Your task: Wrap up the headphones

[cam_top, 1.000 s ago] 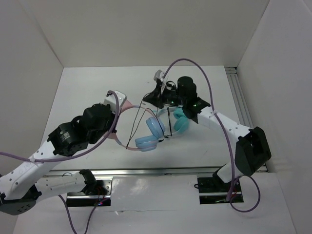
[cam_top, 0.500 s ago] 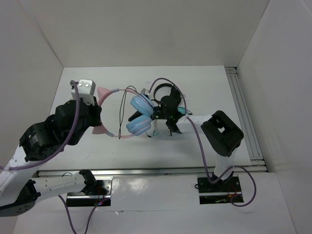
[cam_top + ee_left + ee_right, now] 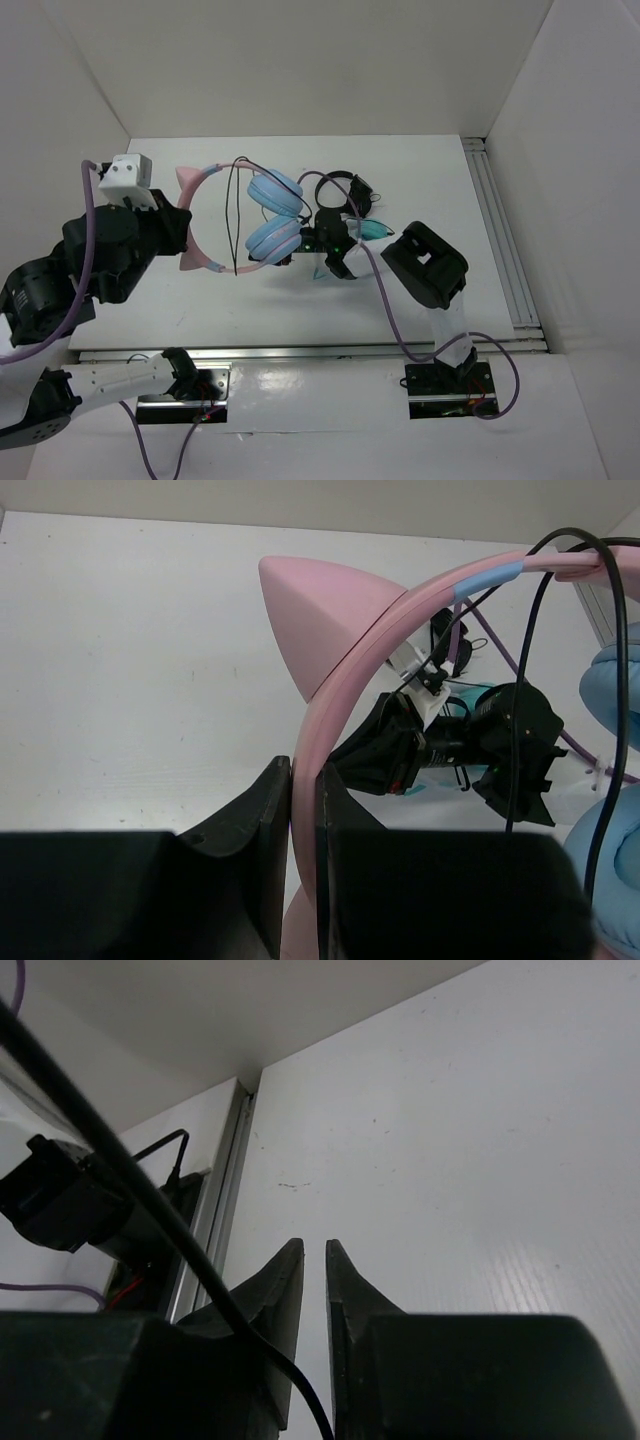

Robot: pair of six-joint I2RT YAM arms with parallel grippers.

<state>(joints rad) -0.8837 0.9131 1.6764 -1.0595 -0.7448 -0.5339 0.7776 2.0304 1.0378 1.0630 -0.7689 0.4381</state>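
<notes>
A: Setting: white table (image 3: 200, 305), white walls (image 3: 300, 60) on three sides, aluminium rail (image 3: 497, 235) along the right edge. Where are the headphones (image 3: 272, 240)?

B: Left of centre, held above the table by the left gripper (image 3: 303, 770). Its jaws pinch the pink headband (image 3: 390, 630) just below one cat ear (image 3: 320, 610). The light-blue ear cups (image 3: 275, 190) sit at the band's ends, on the side towards the right arm.

A: Cable?

B: The thin dark cable (image 3: 231, 215) is draped over the band and hangs straight across its loop.

A: Right gripper (image 3: 313, 1250)?

B: Beside the lower cup. Its fingers are pressed nearly together, with only a slit between them. A dark cord (image 3: 150, 1200) crosses one finger. Whether it is pinched, I cannot tell.

A: Obstructions?

B: The right wrist covers much of a teal-cupped pair (image 3: 372, 230). A black pair (image 3: 338, 183) lies just behind it. From the left wrist, the band and cable cross in front of the right gripper.
</notes>
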